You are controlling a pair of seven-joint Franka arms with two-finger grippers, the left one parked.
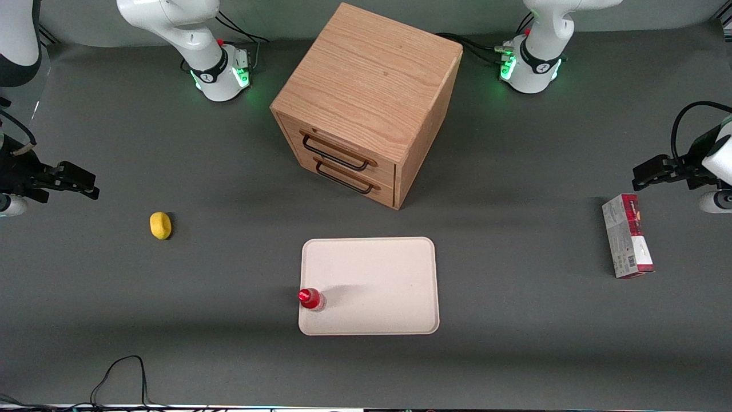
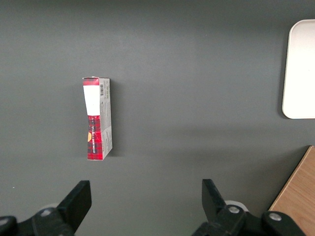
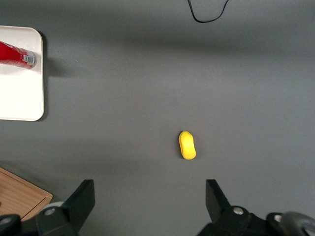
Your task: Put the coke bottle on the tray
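Note:
The coke bottle stands upright on the cream-white tray, at the tray's edge toward the working arm's end. It also shows in the right wrist view, on the tray. My right gripper hangs above the table at the working arm's end, far from the tray. In the right wrist view the gripper is open and empty, with bare table between its fingers. An edge of the tray shows in the left wrist view.
A yellow lemon lies on the table between my gripper and the tray; it shows in the right wrist view. A wooden two-drawer cabinet stands farther from the camera than the tray. A red-and-grey carton lies toward the parked arm's end.

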